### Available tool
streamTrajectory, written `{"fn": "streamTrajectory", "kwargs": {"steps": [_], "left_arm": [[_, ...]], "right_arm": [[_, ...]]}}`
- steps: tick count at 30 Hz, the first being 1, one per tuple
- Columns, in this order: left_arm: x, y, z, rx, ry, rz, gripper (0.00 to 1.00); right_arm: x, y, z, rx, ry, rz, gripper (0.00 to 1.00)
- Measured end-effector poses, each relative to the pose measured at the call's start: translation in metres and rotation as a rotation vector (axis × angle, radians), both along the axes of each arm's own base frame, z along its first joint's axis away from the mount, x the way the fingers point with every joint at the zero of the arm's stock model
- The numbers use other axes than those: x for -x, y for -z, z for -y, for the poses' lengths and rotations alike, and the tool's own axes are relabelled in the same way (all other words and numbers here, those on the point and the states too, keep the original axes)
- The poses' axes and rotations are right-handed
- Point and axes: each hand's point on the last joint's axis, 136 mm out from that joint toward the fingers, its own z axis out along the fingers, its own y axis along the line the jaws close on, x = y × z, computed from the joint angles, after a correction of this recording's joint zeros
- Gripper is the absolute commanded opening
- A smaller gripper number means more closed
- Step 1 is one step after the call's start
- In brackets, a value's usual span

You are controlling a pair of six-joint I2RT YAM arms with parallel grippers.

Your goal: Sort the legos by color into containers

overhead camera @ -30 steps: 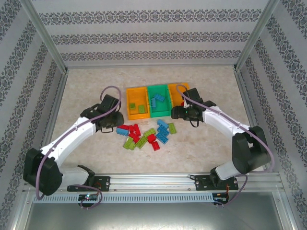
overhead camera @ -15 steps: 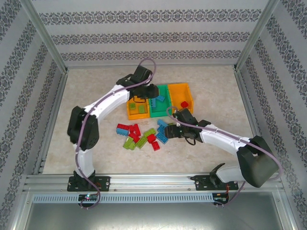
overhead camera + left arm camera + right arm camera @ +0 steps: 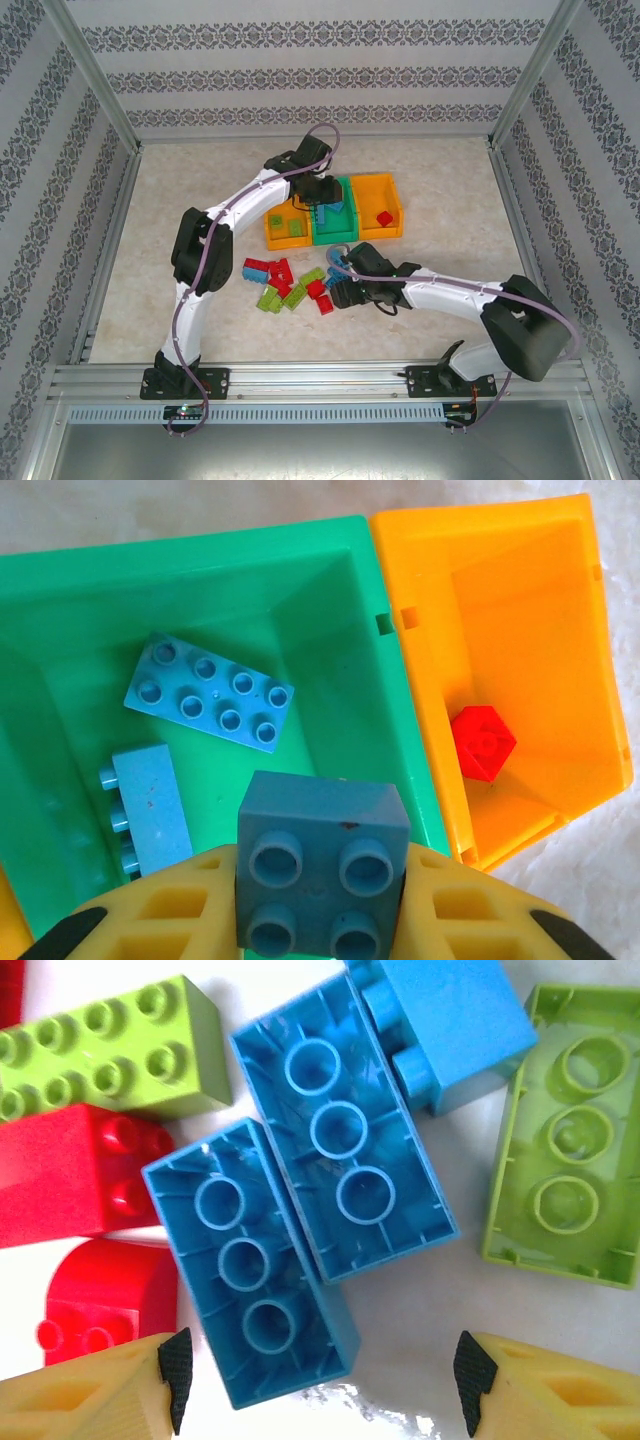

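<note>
The left gripper [image 3: 322, 905] is clamped on a square four-stud blue brick [image 3: 322, 865]. Its fingers and the brick's near edge are cut off at the bottom of the frame. From above, the wrist covers part of the green bin [image 3: 200, 590], which holds two loose blue bricks [image 3: 209, 691]. The right orange bin [image 3: 520, 600] holds one red brick [image 3: 483, 743]. The contents of the left orange bin [image 3: 270, 222] are too small to identify beyond lime green. The left arm [image 3: 230, 212] is extended far forward with the wrist bent down over the bins. The right arm [image 3: 450, 295] lies low, reaching left to the pile [image 3: 285, 280]. The right gripper [image 3: 320, 1370] has its jaws apart over two upturned blue bricks [image 3: 250, 1270].
</note>
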Motion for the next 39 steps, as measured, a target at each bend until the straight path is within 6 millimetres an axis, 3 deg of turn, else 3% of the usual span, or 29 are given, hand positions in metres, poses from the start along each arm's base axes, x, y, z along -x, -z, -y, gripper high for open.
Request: {"fn": "streamTrajectory", "kwargs": {"steps": [4, 14, 22, 31, 39], "left_arm": [[0.0, -0.001, 0.001, 0.0, -0.002, -0.001, 0.45], [0.004, 0.001, 0.0, -0.009, -0.002, -0.015, 0.54], [0.003, 0.001, -0.002, -0.015, -0.023, -0.018, 0.75], [0.016, 0.004, -0.012, -0.034, -0.032, -0.035, 0.76], [0.029, -0.007, -0.025, -0.051, -0.047, -0.021, 0.76]], "right_arm": [[0.001, 0.006, -0.004, 0.029, -0.036, -0.006, 0.7], [-0.003, 0.007, -0.015, 0.055, -0.093, 0.017, 0.66], [-0.004, 0.012, -0.019, 0.08, -0.128, 0.02, 0.56], [-0.005, 0.01, -0.022, 0.091, -0.148, 0.04, 0.36], [0.002, -0.004, -0.014, 0.074, -0.145, 0.06, 0.32]]}}
